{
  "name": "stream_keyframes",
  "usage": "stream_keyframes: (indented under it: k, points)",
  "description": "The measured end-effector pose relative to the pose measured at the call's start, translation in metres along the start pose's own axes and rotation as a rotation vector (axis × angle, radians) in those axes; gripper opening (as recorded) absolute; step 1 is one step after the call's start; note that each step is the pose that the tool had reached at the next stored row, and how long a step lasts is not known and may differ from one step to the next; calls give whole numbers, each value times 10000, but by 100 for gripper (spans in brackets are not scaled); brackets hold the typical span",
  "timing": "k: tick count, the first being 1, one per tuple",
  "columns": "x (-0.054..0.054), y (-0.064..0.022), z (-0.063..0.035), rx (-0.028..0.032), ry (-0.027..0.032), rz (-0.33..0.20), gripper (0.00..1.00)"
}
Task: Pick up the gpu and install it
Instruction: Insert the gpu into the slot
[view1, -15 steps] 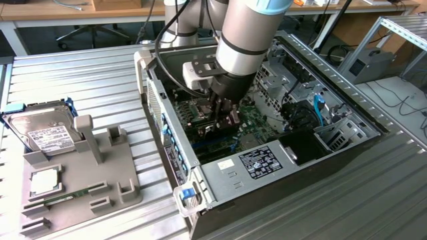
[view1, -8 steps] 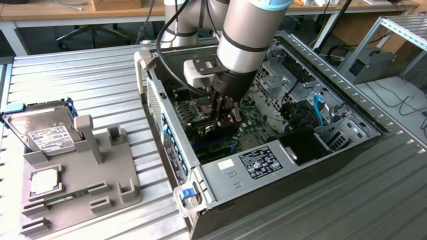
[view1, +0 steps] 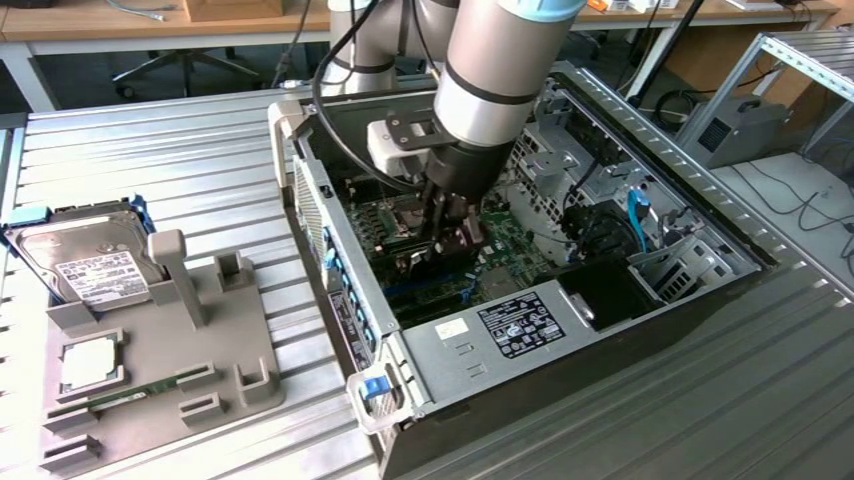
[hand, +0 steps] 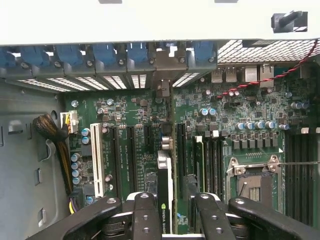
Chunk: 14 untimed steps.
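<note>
In the wrist view the gpu (hand: 165, 192) stands on edge between my fingers (hand: 146, 216), its black face carrying a small green logo. Its far end runs toward the silver bracket opening (hand: 162, 57) in the case's rear wall. It sits just over the green motherboard (hand: 135, 115), in line with the black expansion slots. My gripper (hand: 175, 207) is part open around it. In the exterior view my gripper (view1: 450, 232) reaches down into the open computer case (view1: 400, 345), with the brownish card (view1: 470, 238) between its fingers, low over the motherboard.
A grey fixture tray (view1: 247, 345) lies at the exterior view's left with a silver hard drive (view1: 83, 268), a CPU (view1: 91, 363) and a RAM stick (view1: 127, 393). Inside the case are blue slot latches (hand: 105, 52), a CPU socket (hand: 255, 182), a cable bundle (hand: 50, 127) and a blue cable (view1: 638, 222).
</note>
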<state>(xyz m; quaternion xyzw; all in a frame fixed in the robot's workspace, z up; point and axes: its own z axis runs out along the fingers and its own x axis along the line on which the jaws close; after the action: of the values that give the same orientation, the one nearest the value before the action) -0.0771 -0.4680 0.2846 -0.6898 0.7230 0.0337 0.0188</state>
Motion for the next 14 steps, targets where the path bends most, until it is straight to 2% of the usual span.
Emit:
stream_keyframes:
  k: [14]
  points:
    - [4, -4, 56, -18, 9, -326, 35]
